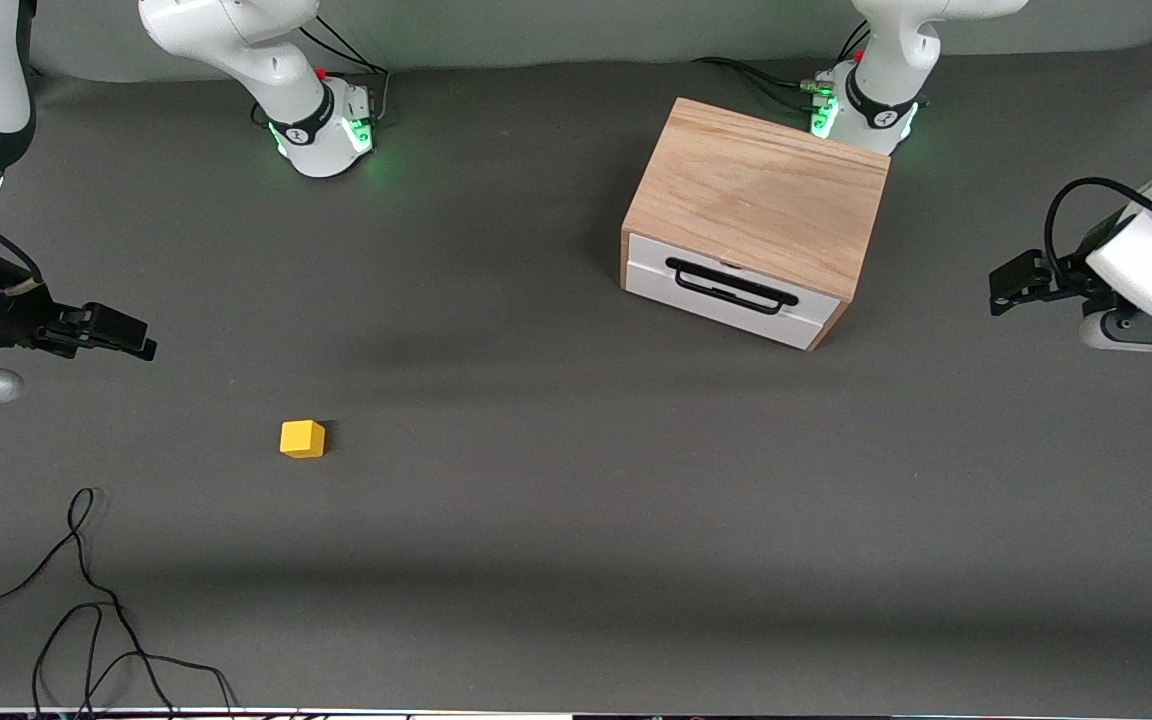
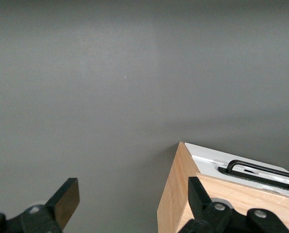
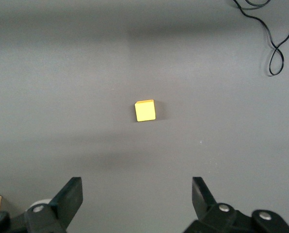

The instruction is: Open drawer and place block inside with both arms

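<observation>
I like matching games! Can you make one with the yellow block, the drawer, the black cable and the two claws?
Things:
1. block
2. drawer
3. cable
4. left claw
5. right claw

Descriptions:
A. shut, with a black handle
B. open, at the right arm's end of the table
C. loose on the table, nearest the front camera
D. yellow, alone on the grey table
E. open, at the left arm's end, beside the box

Pairs: 1-D, 2-A, 3-C, 4-E, 5-B

The black two-finger left gripper (image 1: pixel 998 294) hangs wide open at the left arm's table end; the black two-finger right gripper (image 1: pixel 141 342), likewise spread, waits at the right arm's end
</observation>
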{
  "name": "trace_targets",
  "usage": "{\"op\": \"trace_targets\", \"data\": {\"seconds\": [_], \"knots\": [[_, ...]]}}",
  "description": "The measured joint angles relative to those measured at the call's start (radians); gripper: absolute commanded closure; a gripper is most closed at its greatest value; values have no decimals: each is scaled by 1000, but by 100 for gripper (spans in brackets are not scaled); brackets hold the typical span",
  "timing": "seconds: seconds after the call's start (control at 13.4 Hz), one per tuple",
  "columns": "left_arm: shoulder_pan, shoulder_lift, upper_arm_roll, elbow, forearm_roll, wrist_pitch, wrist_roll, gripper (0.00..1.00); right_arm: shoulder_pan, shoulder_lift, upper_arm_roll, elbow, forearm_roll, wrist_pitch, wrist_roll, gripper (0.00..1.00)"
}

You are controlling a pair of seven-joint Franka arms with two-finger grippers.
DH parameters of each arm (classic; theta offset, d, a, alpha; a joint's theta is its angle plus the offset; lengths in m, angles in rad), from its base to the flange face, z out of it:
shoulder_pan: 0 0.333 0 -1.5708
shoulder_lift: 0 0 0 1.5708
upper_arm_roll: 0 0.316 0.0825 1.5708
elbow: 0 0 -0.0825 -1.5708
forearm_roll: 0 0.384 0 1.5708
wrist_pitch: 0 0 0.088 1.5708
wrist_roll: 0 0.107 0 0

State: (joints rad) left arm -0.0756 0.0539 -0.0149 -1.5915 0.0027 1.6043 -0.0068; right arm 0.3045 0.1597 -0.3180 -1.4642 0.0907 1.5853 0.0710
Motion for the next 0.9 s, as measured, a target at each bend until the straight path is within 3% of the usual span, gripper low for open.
{"op": "trace_targets", "data": {"seconds": [0.6, 0.9], "knots": [[-171, 39, -22, 0, -4, 69, -404, 0, 4, -1, 2, 3, 0, 0, 0, 0], [-271, 40, -24, 0, -5, 70, -736, 0, 4, 0, 2, 2, 0, 0, 0, 0]]}}
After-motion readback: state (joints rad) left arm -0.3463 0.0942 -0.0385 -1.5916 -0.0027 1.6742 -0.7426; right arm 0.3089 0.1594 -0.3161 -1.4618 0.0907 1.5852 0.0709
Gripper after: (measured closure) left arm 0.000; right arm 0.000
